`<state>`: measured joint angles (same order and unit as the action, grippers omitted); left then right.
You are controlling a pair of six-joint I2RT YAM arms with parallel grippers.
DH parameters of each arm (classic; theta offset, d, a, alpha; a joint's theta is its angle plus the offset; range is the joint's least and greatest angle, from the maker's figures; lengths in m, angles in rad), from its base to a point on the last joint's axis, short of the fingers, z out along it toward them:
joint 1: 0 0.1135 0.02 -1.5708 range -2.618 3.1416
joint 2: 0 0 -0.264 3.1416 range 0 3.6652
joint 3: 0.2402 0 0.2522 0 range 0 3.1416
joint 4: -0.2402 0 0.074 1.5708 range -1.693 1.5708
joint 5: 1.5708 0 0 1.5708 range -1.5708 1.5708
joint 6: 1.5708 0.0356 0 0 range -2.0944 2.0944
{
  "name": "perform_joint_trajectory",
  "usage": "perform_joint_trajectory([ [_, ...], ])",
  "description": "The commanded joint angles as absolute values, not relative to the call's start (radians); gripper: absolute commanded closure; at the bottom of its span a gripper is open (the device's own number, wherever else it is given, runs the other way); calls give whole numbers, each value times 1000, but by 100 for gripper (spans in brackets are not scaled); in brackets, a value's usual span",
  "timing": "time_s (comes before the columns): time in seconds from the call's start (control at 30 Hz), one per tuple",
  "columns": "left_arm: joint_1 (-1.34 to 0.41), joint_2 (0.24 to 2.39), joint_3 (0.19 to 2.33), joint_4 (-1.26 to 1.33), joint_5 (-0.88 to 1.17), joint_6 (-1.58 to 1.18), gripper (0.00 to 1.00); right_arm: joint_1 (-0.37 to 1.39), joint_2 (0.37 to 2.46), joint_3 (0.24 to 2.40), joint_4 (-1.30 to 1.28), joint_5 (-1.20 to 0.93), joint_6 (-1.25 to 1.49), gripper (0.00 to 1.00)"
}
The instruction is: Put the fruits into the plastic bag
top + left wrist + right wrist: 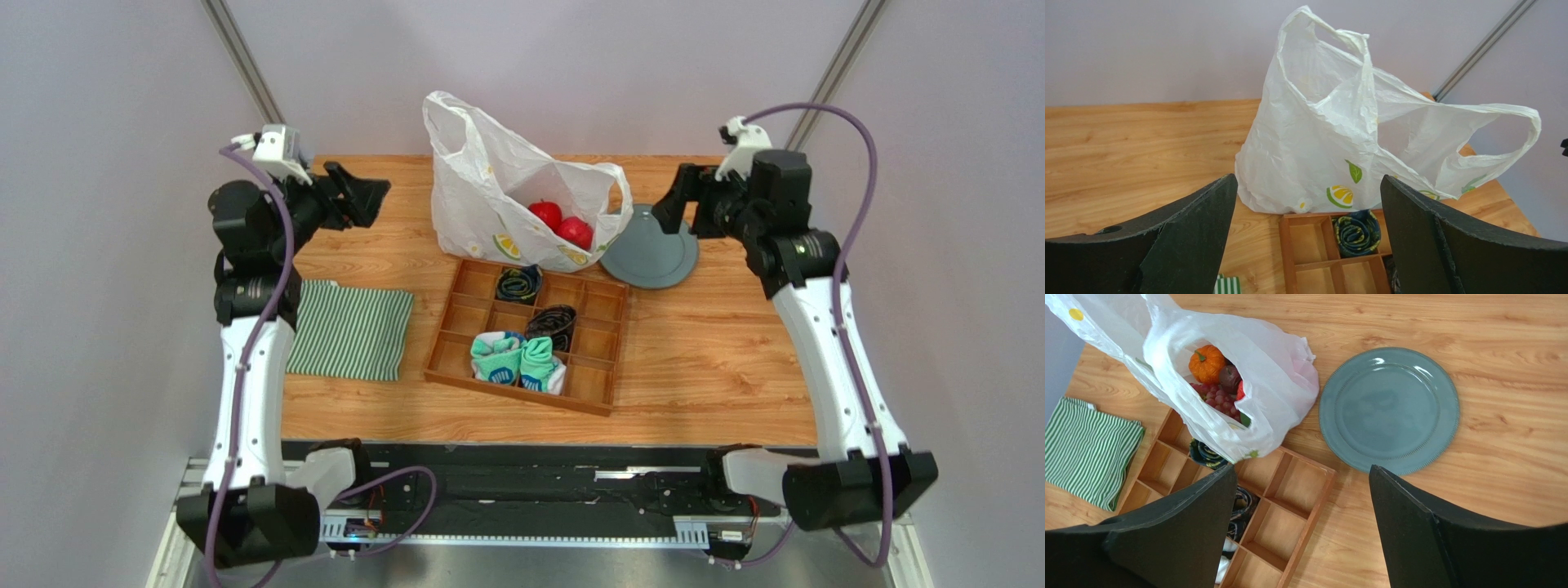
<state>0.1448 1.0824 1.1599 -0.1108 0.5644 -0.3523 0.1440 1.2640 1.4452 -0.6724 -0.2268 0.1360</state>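
Fruits (1214, 376) lie inside the plastic bag (491, 196), so loading appears complete; left gripper (359, 194) and right gripper (672, 202) hang released, empty, flanking it.

1 plastic bag (478, 184) | 2 apples (559, 223) | 1 plate (656, 257) | 1 tray (594, 342) | 1 striped cloth (350, 328)

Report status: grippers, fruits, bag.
Left gripper open, holding nothing; right gripper likewise. Fruits visible inside plastic bag, mouth open. Sock tray against bag's near side; no fruit seen outside.
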Motion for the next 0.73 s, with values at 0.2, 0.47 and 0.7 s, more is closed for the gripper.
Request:
perform_joint_trajectory([
  [0.2,146,809,960,-157,571,-273,1,100,891,1059,-399,77,221,16],
  [0.47,146,784,973,-218,489,-290,1,100,738,867,-334,202,218,17],
  [0.7,147,773,966,-224,482,-284,1,100,715,847,-327,232,218,17],
])
